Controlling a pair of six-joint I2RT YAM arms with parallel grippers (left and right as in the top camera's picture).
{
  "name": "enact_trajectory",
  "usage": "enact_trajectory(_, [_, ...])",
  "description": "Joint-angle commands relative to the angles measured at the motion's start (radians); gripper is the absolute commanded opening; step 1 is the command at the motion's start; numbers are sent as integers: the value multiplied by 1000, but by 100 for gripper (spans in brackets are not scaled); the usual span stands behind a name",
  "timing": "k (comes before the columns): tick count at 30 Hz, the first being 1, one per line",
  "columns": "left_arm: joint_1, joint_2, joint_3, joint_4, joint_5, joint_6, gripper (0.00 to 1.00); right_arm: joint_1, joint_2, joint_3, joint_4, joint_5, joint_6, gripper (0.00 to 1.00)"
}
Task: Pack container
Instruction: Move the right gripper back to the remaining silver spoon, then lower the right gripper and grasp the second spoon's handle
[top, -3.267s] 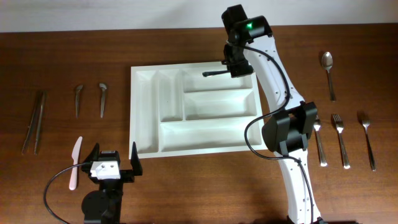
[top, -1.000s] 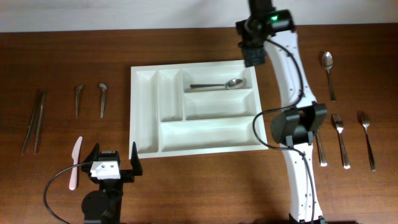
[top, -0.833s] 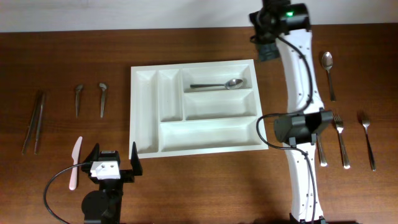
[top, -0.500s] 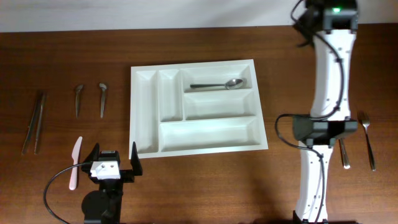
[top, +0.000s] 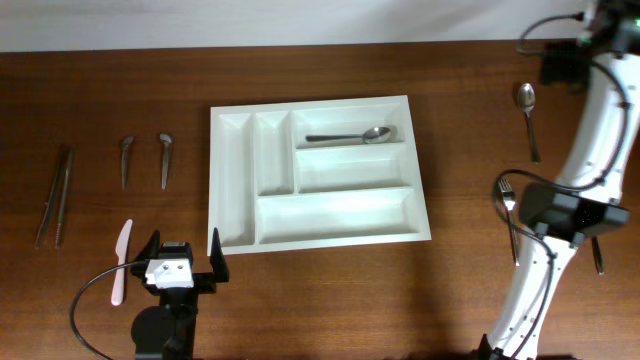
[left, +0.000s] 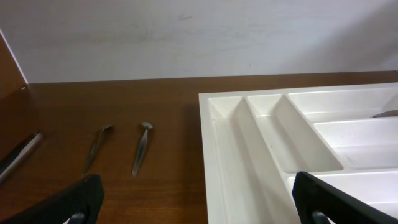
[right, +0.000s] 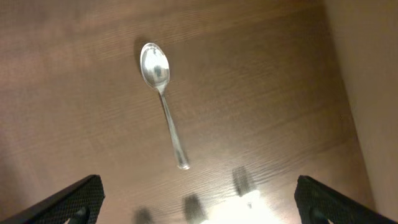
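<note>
**Both end effectors spread wide and empty; one spoon lies in the container**

The overhead view gives the whole layout. The white container (top: 330, 215) lies flat in the middle of the tabletop (top: 450, 300). A spoon (top: 350, 135) rests in its top long compartment, bowl to the right. The left end effector (top: 182, 250) sits near the front edge, just off the container's lower-left corner, its fingers spread with nothing between them. The right end effector (top: 562, 66) is at the far right corner, near a loose spoon (top: 527, 118). Its arm crosses over part of the forks (top: 587, 192) lying below.

From overhead the right fingers are hard to make out. The right wrist view settles it: both fingertips sit at the frame's bottom corners, far apart, gripping nothing. The loose spoon lies on bare wood beyond them.

The left wrist view shows the container's two narrow compartments close up. Left of them lie two small metal utensils (top: 145, 160) side by side, and the tongs (top: 55, 195) show at the left edge. The white plastic knife (top: 121, 262) shows only from overhead.
</note>
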Motion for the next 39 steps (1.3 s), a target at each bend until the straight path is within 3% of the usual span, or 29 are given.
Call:
enact_trajectory(1, [5,-6,-3,0,3,15,99,-58,-10,-6,-14,-269,-293,99])
enact_trajectory(9, [5,-6,-3,0,3,15,99,-118,36,-82,77,-320,-354,99])
enact_trajectory(15, [5,-6,-3,0,3,15,99,-82,37,-275,251,-274,-231,99])
enact_trajectory(26, [5,-6,-3,0,3,15,99,-38,37,-618,490,-240,-196,99])
enact_trajectory(39, [5,-6,-3,0,3,15,99,-40,38,-756,586,-232,-183,99])
